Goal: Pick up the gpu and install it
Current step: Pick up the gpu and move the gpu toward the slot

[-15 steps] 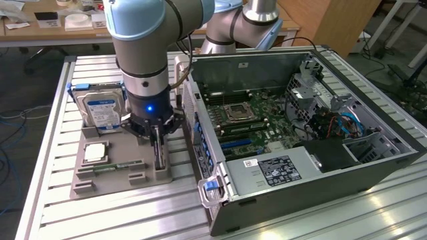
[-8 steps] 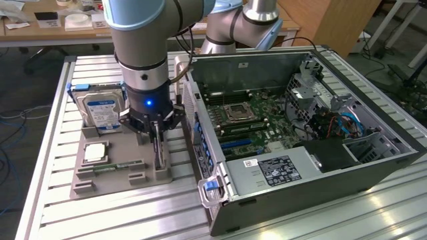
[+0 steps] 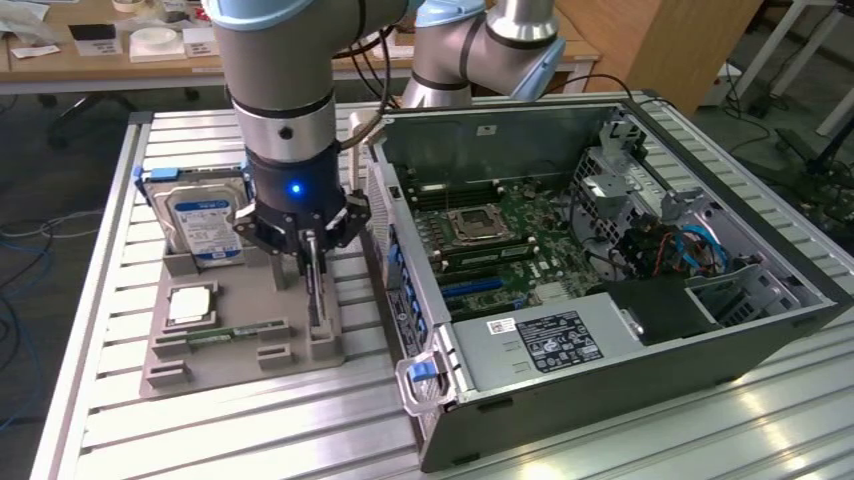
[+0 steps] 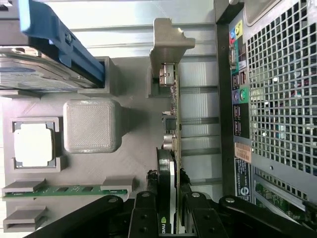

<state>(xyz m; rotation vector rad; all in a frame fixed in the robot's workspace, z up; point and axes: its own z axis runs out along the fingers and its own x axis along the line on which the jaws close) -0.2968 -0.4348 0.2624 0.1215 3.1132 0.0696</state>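
Observation:
The gpu (image 3: 316,300) is a thin dark card standing on edge in a slot of the grey holder tray (image 3: 234,300), to the exterior view's left of the open computer case (image 3: 601,400). My gripper (image 3: 311,262) reaches straight down onto its upper edge. In the wrist view the two black fingers (image 4: 148,198) press against both faces of the gpu (image 4: 174,109), whose silver bracket is at the far end. My gripper (image 4: 167,179) is shut on the card, which still sits in the holder tray (image 4: 133,153).
On the tray stand a silver hard drive (image 3: 203,225) in a blue bracket, a processor chip (image 3: 190,303) and a green memory stick (image 3: 234,332). The case's rear panel (image 4: 277,99) is close beside the gpu. The motherboard (image 3: 494,240) lies exposed inside the case.

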